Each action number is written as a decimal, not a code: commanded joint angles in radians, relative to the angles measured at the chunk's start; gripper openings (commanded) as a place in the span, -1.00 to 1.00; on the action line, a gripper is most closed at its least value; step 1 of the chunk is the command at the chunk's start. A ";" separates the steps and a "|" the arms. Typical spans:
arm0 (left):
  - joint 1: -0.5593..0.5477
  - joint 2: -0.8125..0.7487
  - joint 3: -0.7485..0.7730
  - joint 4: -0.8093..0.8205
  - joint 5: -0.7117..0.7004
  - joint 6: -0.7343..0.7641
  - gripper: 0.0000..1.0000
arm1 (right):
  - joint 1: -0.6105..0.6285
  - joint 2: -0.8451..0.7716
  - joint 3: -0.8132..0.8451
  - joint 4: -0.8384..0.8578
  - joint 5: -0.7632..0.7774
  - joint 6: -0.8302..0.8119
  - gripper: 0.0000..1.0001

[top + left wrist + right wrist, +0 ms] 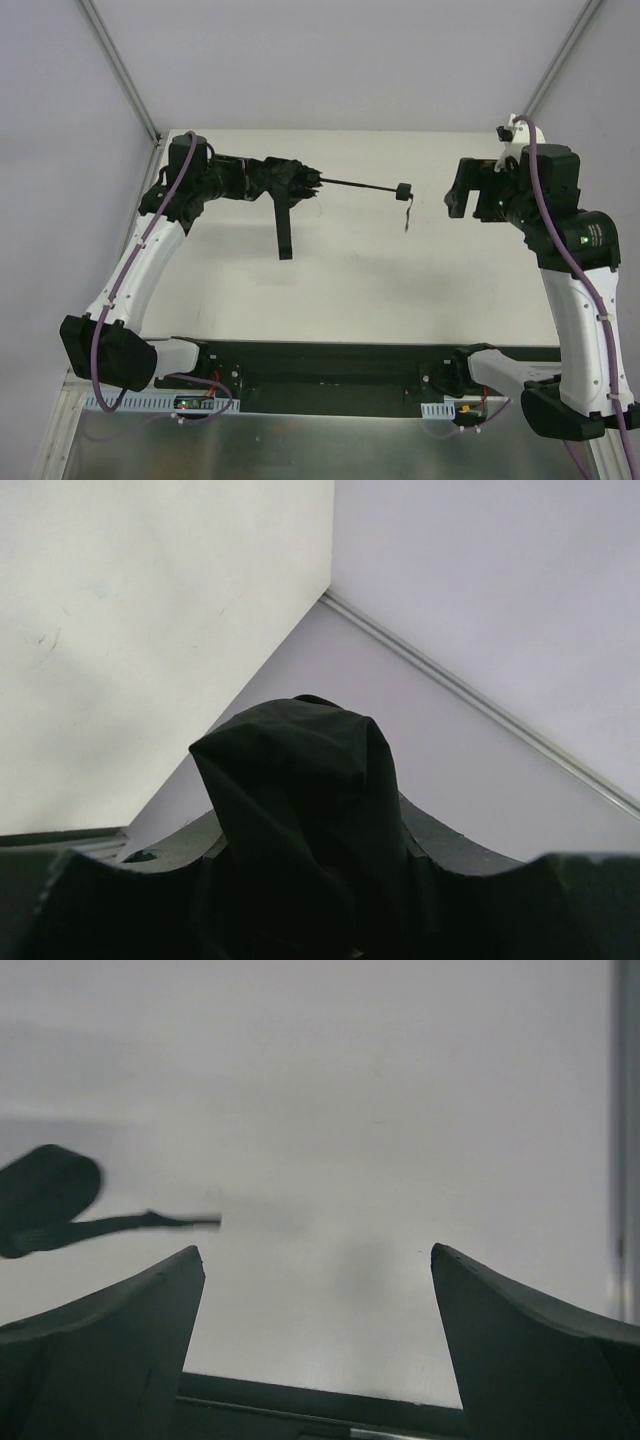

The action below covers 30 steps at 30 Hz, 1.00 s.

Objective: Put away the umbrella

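Looking down from the top view, I locate the umbrella [290, 180] held off the table [350, 300] over its far left part, lying roughly level. Its black canopy is bunched at the left end. The thin shaft [355, 184] runs from it to the right and ends in the knob handle [402, 190], from which the wrist cord [408, 216] dangles. A long black strip [284, 230] hangs from the canopy bundle. The left jaws are closed partway on that bundle. In the left wrist view I see the fabric [300, 800] bulging up between the fingers [80, 900]. The right jaws face the knob handle from the right, near it but apart, and stand wide open with nothing between them. In the right wrist view the fingers [110, 1340] are spread, and a blurred dark shape [45, 1195] sits at the left edge, outside the gap. The left arm [140, 260] and right arm [570, 290] rise from the near edge.
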 commanded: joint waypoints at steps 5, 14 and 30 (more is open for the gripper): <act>0.033 -0.050 0.040 -0.018 -0.073 -0.074 -1.00 | -0.022 -0.005 0.014 -0.113 0.192 -0.076 0.96; 0.036 0.051 0.127 -0.016 -0.064 -0.204 -1.00 | 0.665 -0.013 -0.138 0.298 0.292 0.019 0.93; 0.036 0.049 0.223 -0.087 -0.027 -0.253 -1.00 | 0.880 0.645 0.220 0.656 0.901 -0.032 0.93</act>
